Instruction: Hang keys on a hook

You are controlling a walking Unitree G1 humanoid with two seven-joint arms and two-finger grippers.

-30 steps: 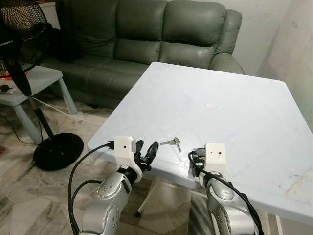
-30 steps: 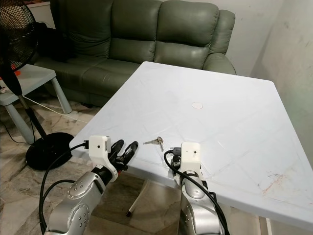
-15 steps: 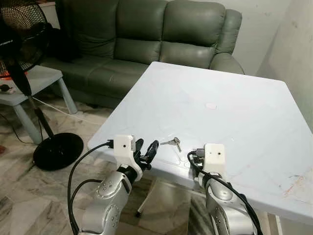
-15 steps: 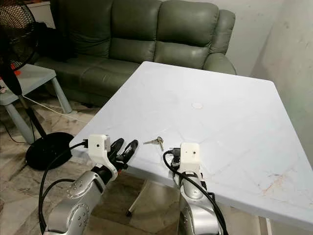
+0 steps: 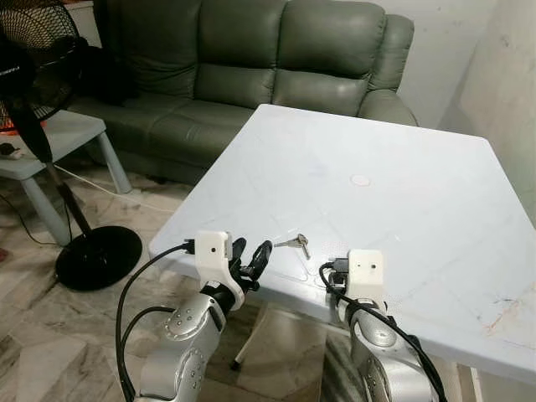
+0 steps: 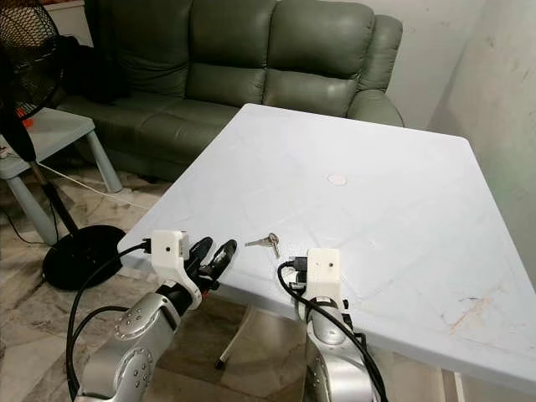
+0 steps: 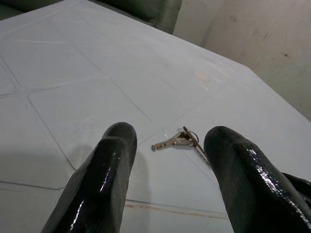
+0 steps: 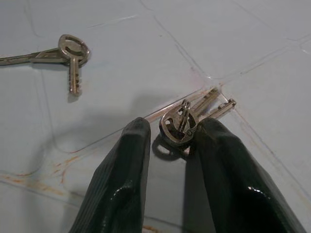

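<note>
A bunch of keys (image 8: 187, 116) on a ring stands upright between the two black fingers of my right gripper (image 8: 174, 127), which is still open around it just above the white table (image 5: 402, 193). From the head, that gripper sits under its white wrist housing (image 5: 366, 268) near the table's front edge. A second pair of keys (image 5: 295, 243) lies flat on the table a little ahead and to the left, also in the right wrist view (image 8: 68, 53). My left gripper (image 5: 251, 260) is open at the front left edge, pointing at those loose keys (image 7: 180, 141).
A green leather sofa (image 5: 251, 67) stands behind the table. A black standing fan (image 5: 42, 100) and a small pale side table (image 5: 59, 142) are on the left, over a tiled floor. A wall (image 5: 502, 84) runs along the right. A small round mark (image 5: 361, 180) shows mid-table.
My right wrist has drawn back slightly toward the table's front edge. The left arm and the loose keys have not moved.
</note>
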